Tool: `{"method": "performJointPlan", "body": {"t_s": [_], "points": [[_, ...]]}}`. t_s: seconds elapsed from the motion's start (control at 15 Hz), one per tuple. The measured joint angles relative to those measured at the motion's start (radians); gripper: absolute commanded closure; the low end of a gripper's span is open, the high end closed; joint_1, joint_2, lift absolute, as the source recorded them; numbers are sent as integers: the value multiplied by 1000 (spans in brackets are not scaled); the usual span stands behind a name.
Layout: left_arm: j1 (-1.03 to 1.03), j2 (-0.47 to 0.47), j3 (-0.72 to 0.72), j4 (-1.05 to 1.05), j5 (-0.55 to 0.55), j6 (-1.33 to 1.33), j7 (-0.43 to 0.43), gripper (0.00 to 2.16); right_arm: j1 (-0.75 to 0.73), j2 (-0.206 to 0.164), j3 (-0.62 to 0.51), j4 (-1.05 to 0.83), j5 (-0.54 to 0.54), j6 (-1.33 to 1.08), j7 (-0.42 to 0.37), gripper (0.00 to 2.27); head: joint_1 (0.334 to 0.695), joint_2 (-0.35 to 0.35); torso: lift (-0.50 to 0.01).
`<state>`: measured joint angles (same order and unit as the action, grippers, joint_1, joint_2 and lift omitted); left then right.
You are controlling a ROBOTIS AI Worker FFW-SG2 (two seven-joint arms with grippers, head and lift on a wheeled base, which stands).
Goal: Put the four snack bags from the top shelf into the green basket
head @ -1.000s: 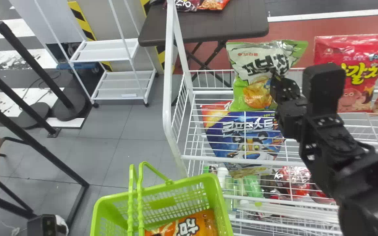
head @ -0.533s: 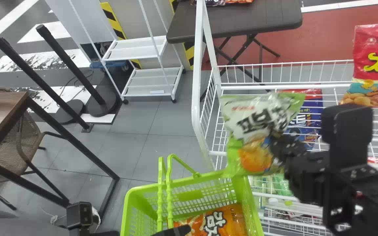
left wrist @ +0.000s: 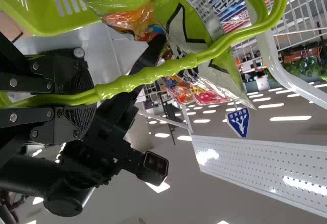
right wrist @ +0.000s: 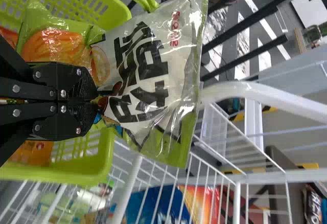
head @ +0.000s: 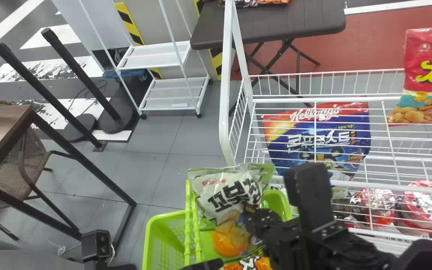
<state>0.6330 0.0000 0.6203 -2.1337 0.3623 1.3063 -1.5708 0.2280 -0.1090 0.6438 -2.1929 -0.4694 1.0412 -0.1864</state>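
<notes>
With the third-person distance gone from my hands, I have the right claw (right wrist: pixel 96 100) pinched on the green-and-white snack bag (head: pixel 234 195), right over the green basket (head: pixel 165 216). My left claw (left wrist: pixel 84 99) is closed around the basket handles (left wrist: pixel 158 73), steadying them.

I judge this to be the placing step: the bag's top end stands above the rim, just beyond the right claw, and next I should let go. The orange snack bag (head: pixel 263 262) lies in the basket below the right claw, while the red snack bag (head: pixel 429 75) is up on the shelf, well to the right of that claw.

The held bag's lower part is partly behind the claw, and I can't tell what lies beneath it. The red bag is cut off at the head view's edge; the basket's near side is cut off too.
</notes>
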Motion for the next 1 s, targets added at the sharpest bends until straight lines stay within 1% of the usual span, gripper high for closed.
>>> {"method": "performJointPlan", "body": {"t_s": [0.07, 0.13, 0.2, 0.27, 0.47, 0.6, 0.8, 1.0], "points": [[0, 0, -1, -2, 0, 0, 0, 2148, -5, 4, 18, 29, -10, -2, -1, 1963, 695, 350, -1], [0, 0, -2, -3, 0, 0, 0, 2148, -7, 8, 33, 53, -16, -2, -1, 1335, 695, 350, -1], [-1, 0, -3, -3, 0, 0, 0, 2148, -8, 10, 45, 73, -27, 3, 0, 171, 695, 350, -1], [-2, 0, -4, -3, 0, 0, 0, 2148, -9, 9, 52, 81, -38, 19, 1, -2, 695, 350, -1], [-5, 0, -8, -2, -2, 0, 0, 2148, -7, -5, 53, 49, -52, 142, 2, 63, 695, 350, -1], [-6, 0, -8, 0, -3, 0, 0, 2148, 12, -20, 22, -16, -53, 220, 2, 63, 695, 350, -1], [-7, 0, -8, 2, -2, 0, 0, 2148, 52, -45, -78, -137, -40, 281, 2, 53, 695, 350, -1], [-8, 0, -8, 3, -2, 0, 0, 2148, 77, -55, -209, -226, 45, 283, -1, 56, 695, 350, -1]]}}
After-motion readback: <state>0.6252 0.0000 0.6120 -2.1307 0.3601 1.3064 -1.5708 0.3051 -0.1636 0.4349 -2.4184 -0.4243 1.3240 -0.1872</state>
